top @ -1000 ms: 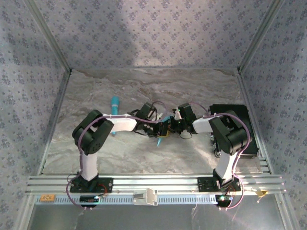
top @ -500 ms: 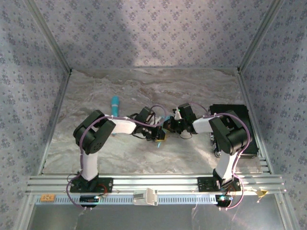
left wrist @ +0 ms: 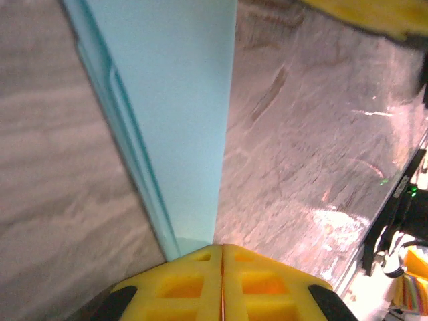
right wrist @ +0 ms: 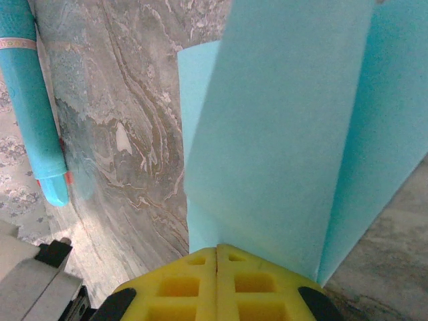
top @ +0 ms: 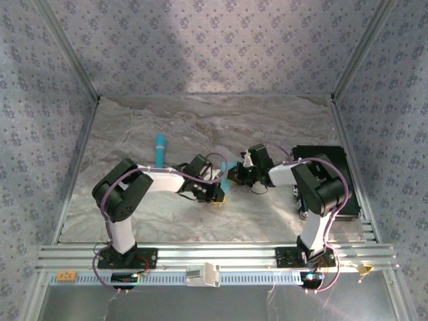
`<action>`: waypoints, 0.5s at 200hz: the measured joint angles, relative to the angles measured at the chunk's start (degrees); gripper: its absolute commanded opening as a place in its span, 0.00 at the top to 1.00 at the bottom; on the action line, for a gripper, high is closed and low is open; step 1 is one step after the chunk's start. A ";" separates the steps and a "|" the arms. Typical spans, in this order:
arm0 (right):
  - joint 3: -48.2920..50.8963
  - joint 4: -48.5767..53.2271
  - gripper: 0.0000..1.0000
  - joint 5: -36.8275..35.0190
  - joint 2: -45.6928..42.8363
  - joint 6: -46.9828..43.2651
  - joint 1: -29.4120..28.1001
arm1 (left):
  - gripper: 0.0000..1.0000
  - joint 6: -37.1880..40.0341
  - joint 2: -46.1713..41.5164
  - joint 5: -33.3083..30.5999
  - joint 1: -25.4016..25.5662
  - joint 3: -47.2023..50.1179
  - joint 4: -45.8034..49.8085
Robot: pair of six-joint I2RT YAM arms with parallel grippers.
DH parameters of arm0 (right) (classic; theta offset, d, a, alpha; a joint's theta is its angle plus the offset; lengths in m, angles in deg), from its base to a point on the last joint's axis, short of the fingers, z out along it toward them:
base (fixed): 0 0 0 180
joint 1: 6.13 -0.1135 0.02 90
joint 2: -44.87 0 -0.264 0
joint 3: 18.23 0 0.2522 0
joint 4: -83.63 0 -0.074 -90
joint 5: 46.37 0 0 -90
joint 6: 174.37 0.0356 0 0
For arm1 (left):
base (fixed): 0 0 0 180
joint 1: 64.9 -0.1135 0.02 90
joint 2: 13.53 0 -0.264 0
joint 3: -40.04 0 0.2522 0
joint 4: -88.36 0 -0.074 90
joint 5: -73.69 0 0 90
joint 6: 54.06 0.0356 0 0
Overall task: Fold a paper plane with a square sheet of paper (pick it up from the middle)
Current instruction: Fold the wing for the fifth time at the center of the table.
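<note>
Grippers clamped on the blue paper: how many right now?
1. The left gripper is shut with no paper in it, sliding along a narrow folded edge. The right gripper is shut on a wider flap of the same sheet. In the top view they face each other mid-table.

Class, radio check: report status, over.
Left gripper: jaws shut, empty. Right gripper: jaws shut on paper. Paper folded, held by the right only. Stick lies apart, not blocking.
</note>
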 measured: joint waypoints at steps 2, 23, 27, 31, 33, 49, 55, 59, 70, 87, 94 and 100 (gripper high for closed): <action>0.00 0.00 0.94 0.00 0.00 0.00 0.00 | 0.93 0.09 -0.04 -0.07 0.02 0.02 0.15; 0.00 0.00 0.94 0.00 0.00 0.00 0.00 | 0.93 1.49 -1.11 -0.66 0.17 0.48 2.29; 0.00 0.00 0.94 0.00 0.00 0.00 0.00 | 0.94 1.66 -1.40 -0.68 0.22 0.63 2.58; 0.00 0.00 0.94 0.00 0.00 0.00 0.00 | 0.94 1.79 -1.66 -0.76 0.26 0.85 2.95; 0.00 0.00 0.94 0.00 0.00 0.00 0.00 | 0.94 1.86 -1.88 -0.79 0.28 0.98 3.15; 0.00 0.00 0.94 0.00 0.00 0.00 0.00 | 0.94 2.05 -3.06 -0.92 0.50 2.01 4.61; 0.00 0.00 0.94 0.00 0.00 0.00 0.00 | 0.94 2.10 -3.48 -0.92 0.61 2.45 4.96; 0.00 0.00 0.94 0.00 0.00 0.00 0.00 | 0.94 2.21 -3.80 -0.94 0.66 2.69 5.27; 0.00 0.00 0.94 0.00 -0.02 0.02 0.00 | 0.94 2.27 -4.72 -0.98 0.79 3.32 5.95; 0.00 0.00 0.94 0.00 -0.02 0.02 -0.02 | 0.94 2.21 -7.10 -1.14 0.81 4.11 6.51; 0.00 0.00 0.94 0.00 -0.02 0.02 -0.02 | 0.94 1.95 -8.04 -1.16 0.81 4.13 6.38; 0.00 0.00 0.94 0.00 -0.04 0.02 -0.02 | 0.94 1.79 -8.66 -1.16 0.79 4.13 5.86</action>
